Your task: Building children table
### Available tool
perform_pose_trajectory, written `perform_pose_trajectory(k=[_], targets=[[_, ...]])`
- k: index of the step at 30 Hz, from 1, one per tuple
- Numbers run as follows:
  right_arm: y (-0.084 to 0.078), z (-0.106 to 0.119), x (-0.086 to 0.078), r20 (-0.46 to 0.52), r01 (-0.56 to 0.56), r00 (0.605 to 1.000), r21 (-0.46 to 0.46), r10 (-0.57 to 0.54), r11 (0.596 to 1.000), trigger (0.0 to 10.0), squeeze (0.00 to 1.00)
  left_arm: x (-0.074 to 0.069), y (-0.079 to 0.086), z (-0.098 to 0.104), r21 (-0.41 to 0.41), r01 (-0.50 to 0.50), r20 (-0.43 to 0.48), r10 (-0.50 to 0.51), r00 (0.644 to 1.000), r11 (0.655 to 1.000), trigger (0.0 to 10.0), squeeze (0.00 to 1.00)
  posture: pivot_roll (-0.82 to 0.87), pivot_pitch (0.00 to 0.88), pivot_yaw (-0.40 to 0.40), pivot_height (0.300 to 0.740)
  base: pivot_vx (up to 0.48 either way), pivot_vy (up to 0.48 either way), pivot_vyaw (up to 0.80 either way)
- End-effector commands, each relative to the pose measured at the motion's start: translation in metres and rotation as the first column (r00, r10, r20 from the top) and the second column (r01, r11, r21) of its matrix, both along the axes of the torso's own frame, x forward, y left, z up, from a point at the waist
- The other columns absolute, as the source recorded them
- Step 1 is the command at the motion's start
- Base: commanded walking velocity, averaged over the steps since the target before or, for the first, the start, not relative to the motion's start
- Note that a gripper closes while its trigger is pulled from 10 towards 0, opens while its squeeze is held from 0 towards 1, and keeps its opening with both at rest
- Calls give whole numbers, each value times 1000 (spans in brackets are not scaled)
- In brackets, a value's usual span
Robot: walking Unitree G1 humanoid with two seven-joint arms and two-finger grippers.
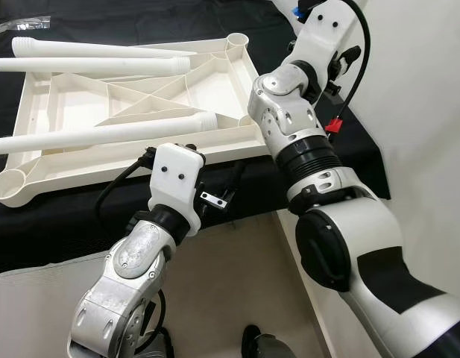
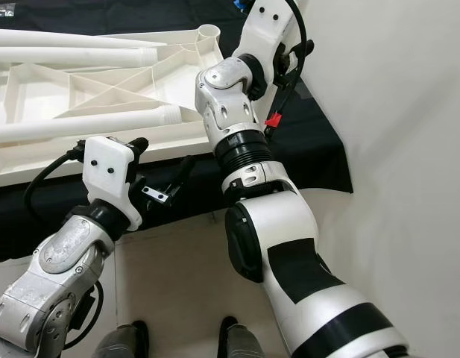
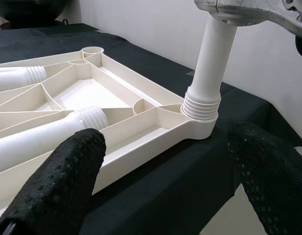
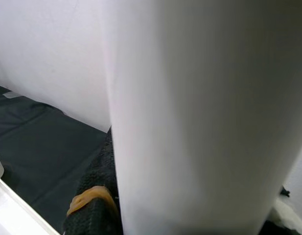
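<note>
Threads at the foot of the upright leg (image 3: 209,73) meet the corner socket (image 3: 199,128) of the tabletop (image 1: 125,127), and that joint is what our next move turns on. We hold the leg in our right gripper; its fingers are wrapped on the white shaft, which stands close against that wrist's camera. The leg's long axis runs straight up from the socket, so we judge the coming motion to be a twist about that axis until the ribbed end seats. Our right arm (image 1: 300,142) reaches over this near right corner.

Our left gripper (image 3: 165,171) hovers just short of the tabletop's near edge, fingers (image 3: 62,181) spread wide and holding nothing; it looks ready to steady the frame.

We see the tabletop lying upside down, ribs up, on a black cloth (image 1: 319,160) over a low surface. Three more legs (image 1: 103,134) lie loose across it, their long axes running roughly left to right. A pale wall (image 2: 394,89) stands close on our right, and pale floor (image 1: 237,291) lies below.
</note>
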State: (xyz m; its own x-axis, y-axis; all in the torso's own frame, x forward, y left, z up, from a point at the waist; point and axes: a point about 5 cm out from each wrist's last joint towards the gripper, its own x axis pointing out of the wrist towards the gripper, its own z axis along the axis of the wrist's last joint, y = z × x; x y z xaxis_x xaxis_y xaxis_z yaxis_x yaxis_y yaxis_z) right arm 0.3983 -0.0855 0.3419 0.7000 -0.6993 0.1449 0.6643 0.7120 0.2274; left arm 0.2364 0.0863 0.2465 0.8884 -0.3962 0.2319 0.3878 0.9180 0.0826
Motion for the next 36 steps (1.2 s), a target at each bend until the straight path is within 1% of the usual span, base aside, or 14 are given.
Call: perform_pose_trajectory(k=[1,8,13,16,17,18,19,22,25,28,29,30,31,36], targets=[[-2,-37,5,-157,-2,988,37,8,999,10000,0,0,1,-2,4,-5,-4,5,1000,1000,10000,0,72,289,-101,740,0,0,0],[3,-36,5,-141,-30,989,26,33,999,10000,0,0,0,-3,4,-4,-4,4,1000,1000,10000,0,73,284,-100,740,0,0,0],[10,-34,5,-136,-77,988,-9,75,997,10000,0,0,0,-3,3,-3,-3,3,1000,1000,10000,0,72,283,-100,740,0,0,0],[17,-34,6,-153,-116,982,-29,110,993,10000,0,0,-1,-3,3,-2,-3,2,1000,1000,10000,0,69,281,-102,740,0,0,0],[17,-34,6,-153,-116,982,-29,110,993,10000,0,0,-1,-3,3,-2,-3,2,1000,1000,10000,0,69,281,-102,740,0,0,0],[21,-27,5,-126,-140,983,-46,133,989,10000,0,0,-1,-3,1,-2,-3,2,1000,1000,10000,0,72,278,-105,740,0,0,0],[21,-27,5,-126,-140,983,-46,133,989,10000,0,0,-1,-3,1,-2,-3,2,1000,1000,10000,0,72,278,-105,740,0,0,0],[20,-12,5,-79,-151,986,-51,147,987,10000,0,0,-1,-3,1,-3,-2,3,1000,1000,10000,0,68,276,-105,740,0,0,0],[17,-3,5,-53,-141,989,-54,139,988,10000,0,0,-1,-3,1,-3,-2,3,1000,1000,10000,0,68,275,-106,740,0,0,0],[16,1,5,-43,-138,990,-55,136,989,10000,0,0,-2,-3,0,-3,-2,3,1000,1000,10000,0,68,275,-106,740,0,0,0],[12,10,4,-15,-127,992,-47,126,991,10000,0,0,-2,-3,-1,-3,0,3,1000,1000,10000,0,65,277,-107,740,0,0,0],[12,10,4,-15,-127,992,-47,126,991,10000,0,0,-2,-3,-1,-3,0,3,1000,1000,10000,0,65,277,-107,740,0,0,0],[10,18,4,13,-124,992,-47,124,991,10000,0,0,-2,-3,-1,-2,1,2,1000,1000,10000,0,65,278,-107,740,0,0,0],[9,24,3,26,-119,992,-41,120,992,10000,0,0,-1,-3,-1,-2,2,2,1000,1000,10000,0,66,280,-106,740,0,0,0]])
